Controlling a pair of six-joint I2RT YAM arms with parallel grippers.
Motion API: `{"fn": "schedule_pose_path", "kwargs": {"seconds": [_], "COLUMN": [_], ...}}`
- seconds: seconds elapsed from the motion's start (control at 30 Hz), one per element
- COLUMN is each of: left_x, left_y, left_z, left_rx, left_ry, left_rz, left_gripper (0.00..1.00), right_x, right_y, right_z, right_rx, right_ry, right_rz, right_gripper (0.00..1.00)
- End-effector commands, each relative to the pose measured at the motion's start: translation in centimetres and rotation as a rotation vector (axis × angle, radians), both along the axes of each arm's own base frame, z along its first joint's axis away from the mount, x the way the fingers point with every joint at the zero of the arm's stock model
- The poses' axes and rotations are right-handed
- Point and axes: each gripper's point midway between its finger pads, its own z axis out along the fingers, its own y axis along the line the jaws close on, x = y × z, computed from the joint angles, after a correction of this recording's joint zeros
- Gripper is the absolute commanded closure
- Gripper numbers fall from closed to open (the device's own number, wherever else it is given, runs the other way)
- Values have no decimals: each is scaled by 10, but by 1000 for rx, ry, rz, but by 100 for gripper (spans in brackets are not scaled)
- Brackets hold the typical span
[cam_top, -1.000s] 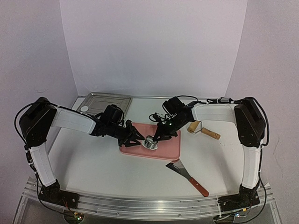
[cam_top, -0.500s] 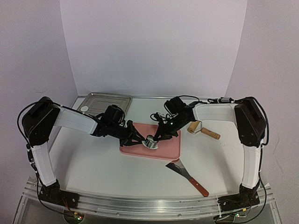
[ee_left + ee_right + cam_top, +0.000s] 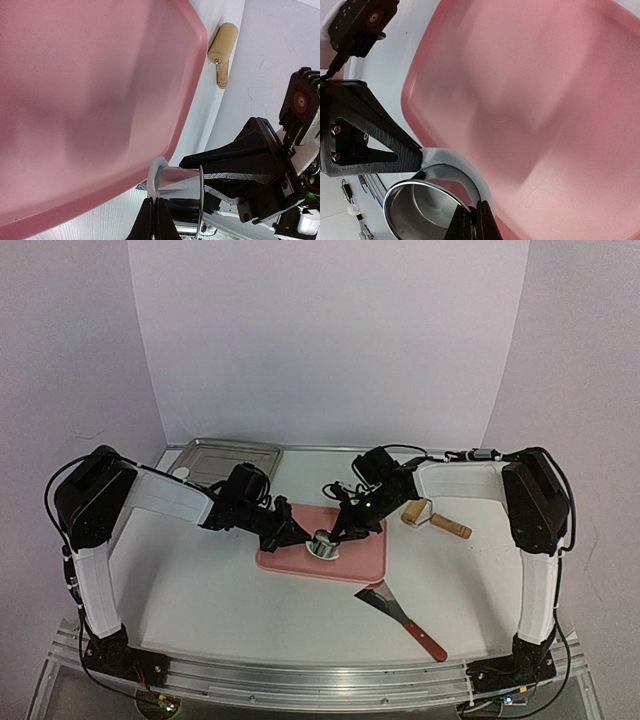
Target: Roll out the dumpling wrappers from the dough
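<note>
Far left of both jaws, 1 dumpling wrapper (image 3: 181,473) lay in the tray (image 3: 235,460), visible only from overhead; left gripper (image 3: 153,217) pinched the dough strip (image 3: 151,180), right gripper (image 3: 476,220) clamped the ring cutter (image 3: 415,200).

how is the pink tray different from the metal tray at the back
The pink tray is matte and lies mid-table between the arms; the metal tray is shiny and sits at the far left by the wall. The pink tray has the metal ring cutter over its middle; the metal tray holds a small white disc in one corner. Both are shallow, rimmed rectangles.
</note>
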Motion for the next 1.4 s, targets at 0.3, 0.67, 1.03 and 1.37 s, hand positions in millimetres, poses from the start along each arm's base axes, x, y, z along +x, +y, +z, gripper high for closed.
{"fn": "schedule_pose_path", "kwargs": {"seconds": [0.3, 0.67, 1.03, 1.37], "left_x": [8, 9, 12, 16], "left_y": [-18, -24, -31, -23], "left_z": [34, 38, 47, 50], "left_rx": [-101, -138, -178, -154], "left_ry": [-81, -81, -107, -139], "left_rz": [-37, -58, -79, -17], "left_gripper": [100, 100, 100, 100], "right_x": [17, 26, 28, 24], "right_y": [-8, -19, -16, -20], "right_z": [3, -7, -16, -28], "right_rx": [-69, -155, -224, -279], "right_ry": [-98, -140, -184, -194], "right_rz": [-37, -53, -21, 3], "right_gripper": [100, 100, 100, 100]}}
